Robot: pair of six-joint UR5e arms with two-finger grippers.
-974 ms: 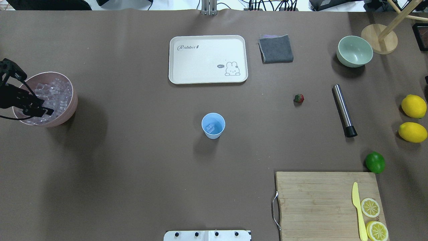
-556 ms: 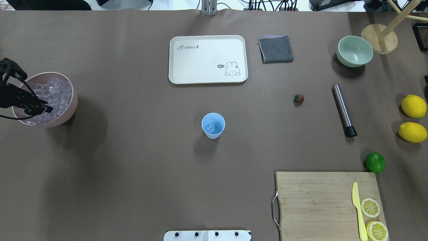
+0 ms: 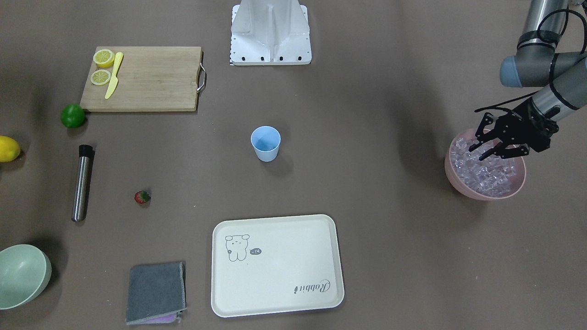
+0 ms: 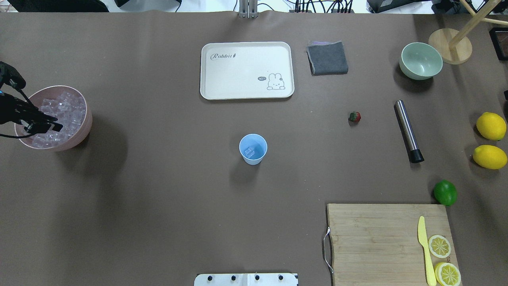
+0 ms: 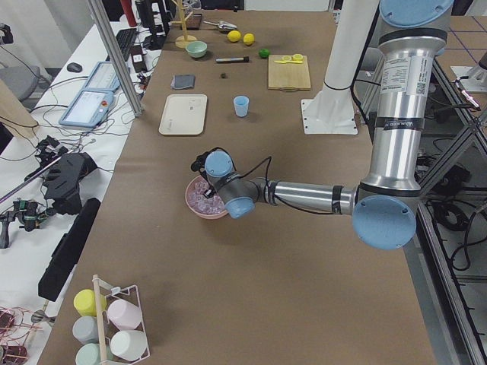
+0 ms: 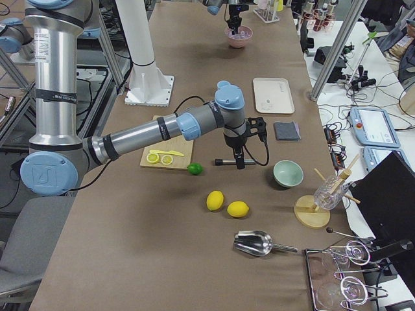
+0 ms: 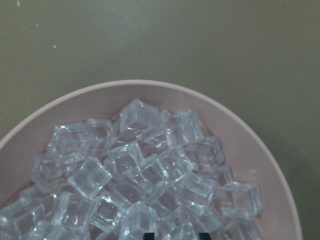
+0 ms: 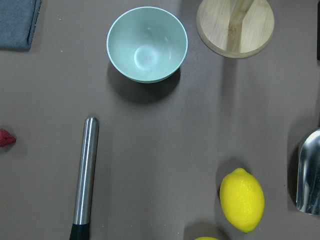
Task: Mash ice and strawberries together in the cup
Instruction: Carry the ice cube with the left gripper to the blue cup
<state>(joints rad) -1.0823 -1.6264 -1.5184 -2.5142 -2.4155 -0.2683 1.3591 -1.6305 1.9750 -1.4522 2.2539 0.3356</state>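
My left end effector (image 3: 478,152) has closed partway on the ice (image 7: 145,175) in the pink bowl (image 4: 88,121). Only the overhead view shows a cube (image 4: 249,151) inside the cup (image 4: 253,149), with the strawberry (image 4: 355,116) at its two o'clock. My right end effector (image 6: 240,164): I cannot tell.

- Brown-covered table (image 4: 158,198) carried everything.
- Blue cup (image 4: 254,159) stood upright near centre.
- White tray (image 4: 246,67) lay beyond it, folded grey cloth (image 4: 328,58) just beside the tray.
- Pink bowl (image 4: 85,127) sat at the left edge.
- Strawberry (image 4: 355,116) and steel cylinder (image 4: 408,129) lay to the right, apart.
- Pale green bowl (image 4: 420,60) stood near wooden stand base (image 4: 450,45).
- Two lemons (image 4: 491,126) and a lime (image 4: 445,192) lay by the right edge.
- Cutting board (image 4: 377,238) lay just beside the lime.
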